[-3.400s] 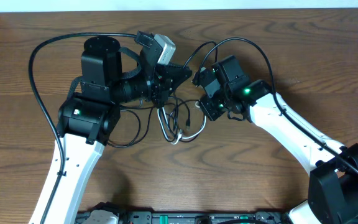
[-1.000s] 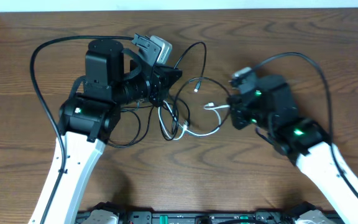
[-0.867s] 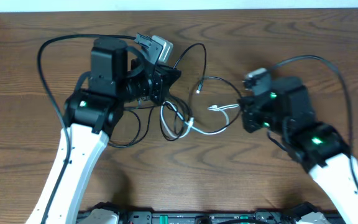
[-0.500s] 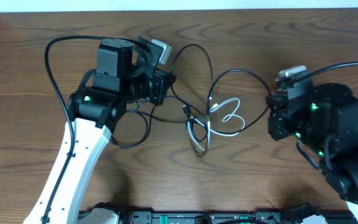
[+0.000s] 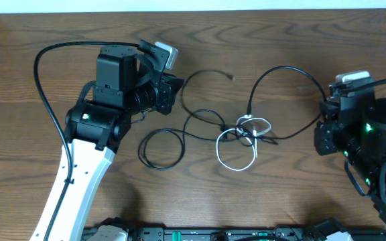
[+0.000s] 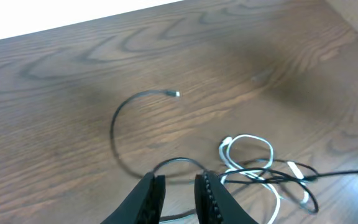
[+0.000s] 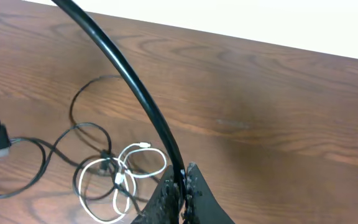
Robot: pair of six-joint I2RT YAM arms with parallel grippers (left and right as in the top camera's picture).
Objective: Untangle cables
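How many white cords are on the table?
1. The white cord lies looped near the middle of the table, knotted up with the black cords. No other white one shows, though the arms could hide some.

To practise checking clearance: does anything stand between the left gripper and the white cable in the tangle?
No foreign object. In the left wrist view, only bare table and an arc of black cable, just beyond the left gripper, lie before the white cable.

The left arm (image 5: 79,174) and right arm (image 5: 364,134) are built of black housings (image 5: 116,67) dotted with green lights (image 5: 84,121), a white link (image 5: 72,194) is seen on the left, thick black wires (image 5: 37,77) are attached, and ridged black fingers (image 6: 149,196) are fitted.
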